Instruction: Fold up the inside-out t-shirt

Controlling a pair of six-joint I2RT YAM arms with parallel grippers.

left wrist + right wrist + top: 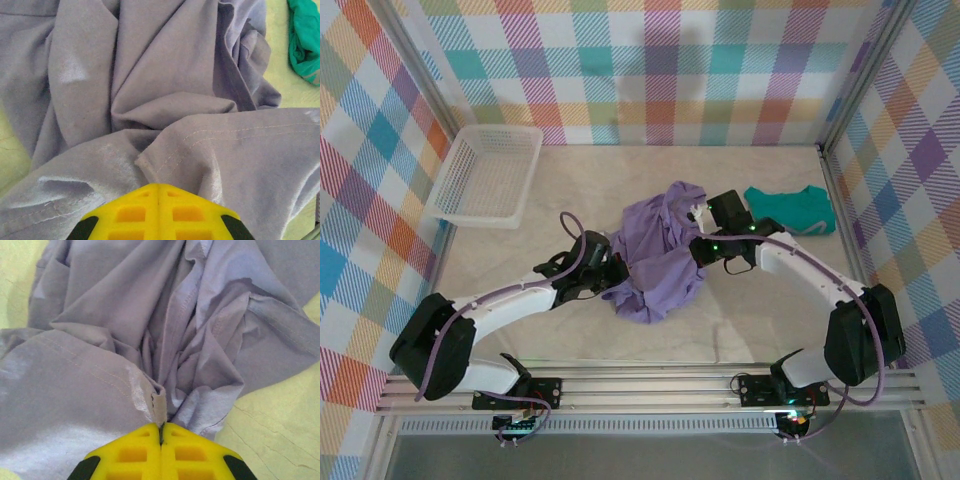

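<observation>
The inside-out t-shirt (660, 255) is a lavender-purple heap, crumpled in the middle of the table between the two arms. My left gripper (611, 272) is at its left edge. In the left wrist view its yellow fingers (159, 186) are pressed together, and the stitched hem of the t-shirt (165, 85) runs in under their tips. My right gripper (699, 246) is at the heap's right edge. In the right wrist view it (161, 425) is shut on a folded hem edge of the t-shirt (125, 305), and the cloth bunches into pleats at the tips.
A teal-green garment (790, 210) lies folded at the right of the table, also visible in the left wrist view (305, 40). A white mesh basket (485, 175) stands at the back left. Plaid walls enclose the table on three sides.
</observation>
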